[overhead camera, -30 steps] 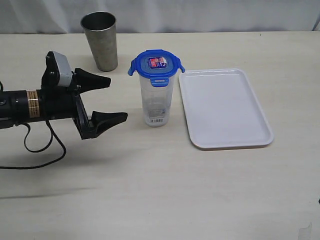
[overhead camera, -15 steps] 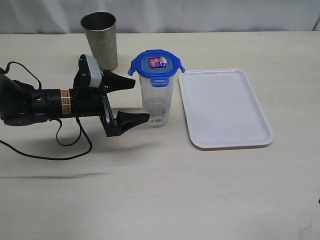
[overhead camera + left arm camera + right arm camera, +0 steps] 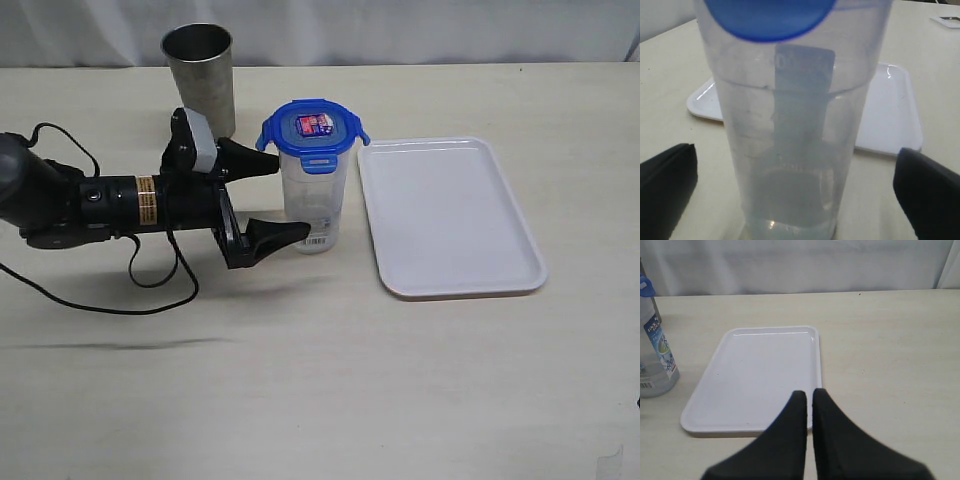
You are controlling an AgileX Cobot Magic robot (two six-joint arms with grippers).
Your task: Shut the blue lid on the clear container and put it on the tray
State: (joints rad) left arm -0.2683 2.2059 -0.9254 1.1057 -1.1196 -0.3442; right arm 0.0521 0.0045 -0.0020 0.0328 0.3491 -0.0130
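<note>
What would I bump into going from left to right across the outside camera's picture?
Grey metal tumbler → clear container → white tray. The left claw is left out because its arm stretches across the tumbler and reaches the container.

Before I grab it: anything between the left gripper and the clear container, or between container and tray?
Nothing visible. The open left gripper flanks the clear container, the tray lies just beyond it, and the metal tumbler stands off that path.
</note>
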